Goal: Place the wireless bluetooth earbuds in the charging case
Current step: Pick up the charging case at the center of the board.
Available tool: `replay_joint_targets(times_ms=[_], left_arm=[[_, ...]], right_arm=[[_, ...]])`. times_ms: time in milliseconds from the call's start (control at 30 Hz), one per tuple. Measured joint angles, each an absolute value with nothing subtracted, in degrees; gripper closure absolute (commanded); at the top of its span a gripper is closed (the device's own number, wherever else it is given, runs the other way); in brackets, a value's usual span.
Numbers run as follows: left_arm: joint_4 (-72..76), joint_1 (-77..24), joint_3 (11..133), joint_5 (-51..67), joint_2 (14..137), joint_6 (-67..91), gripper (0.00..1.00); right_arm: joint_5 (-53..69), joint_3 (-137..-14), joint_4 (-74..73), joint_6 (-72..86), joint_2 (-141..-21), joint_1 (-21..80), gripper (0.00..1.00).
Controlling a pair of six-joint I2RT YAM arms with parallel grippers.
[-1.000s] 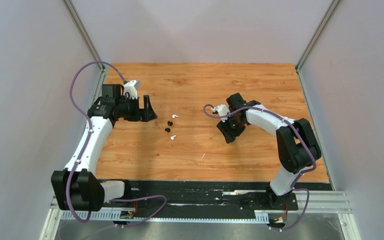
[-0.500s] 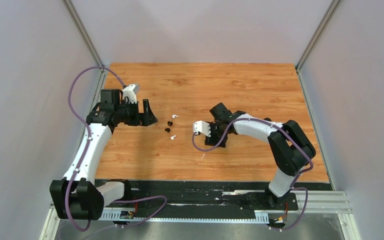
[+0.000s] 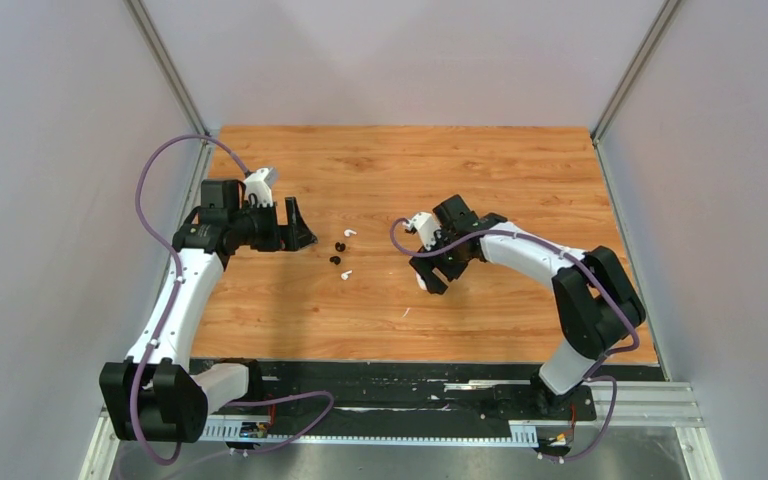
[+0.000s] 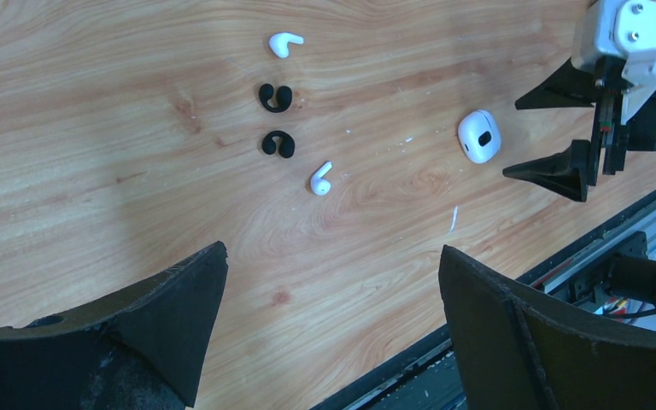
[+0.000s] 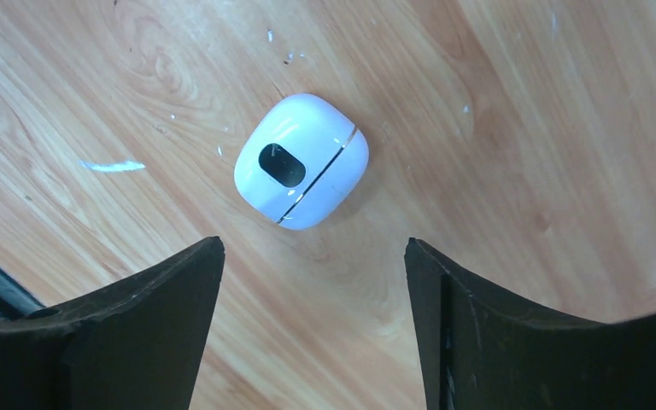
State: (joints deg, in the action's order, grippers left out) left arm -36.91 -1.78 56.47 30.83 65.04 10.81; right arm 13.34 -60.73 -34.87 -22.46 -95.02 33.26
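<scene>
Plain grey walls (image 3: 50, 150) close in three sides of the wood-grain table (image 3: 520, 170) (pale scuffs and flecks mark its boards). The left gripper (image 4: 333, 254) hangs near the table's left edge, jaws spread wide and empty. The right gripper (image 5: 312, 256) is parted too, holding nothing, its tips just short of the charging case (image 5: 301, 161), which lies closed on the wood, dark patch up. The wireless bluetooth earbuds (image 4: 320, 179) lie loose between the arms, apart from the case, with two small black hooks (image 4: 275, 97) between them.
</scene>
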Motion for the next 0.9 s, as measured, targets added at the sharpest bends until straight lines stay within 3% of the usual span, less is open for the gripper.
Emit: replay_joint_targets(times_ms=[133, 433, 900], left_arm=[[-36.91, -1.78, 56.47, 31.09, 65.10, 11.18, 0.00], [-37.17, -1.78, 56.47, 31.22, 65.49, 11.42, 0.00], [-38.85, -1.78, 56.80, 30.79, 65.52, 11.27, 0.00]], right_arm=[[13.61, -61.76, -36.51, -11.51, -95.20, 32.73, 0.20], [11.53, -66.48, -37.30, 3.31, -99.53, 32.91, 0.31], [6.04, -66.50, -37.28, 6.68, -103.72, 34.96, 0.39]])
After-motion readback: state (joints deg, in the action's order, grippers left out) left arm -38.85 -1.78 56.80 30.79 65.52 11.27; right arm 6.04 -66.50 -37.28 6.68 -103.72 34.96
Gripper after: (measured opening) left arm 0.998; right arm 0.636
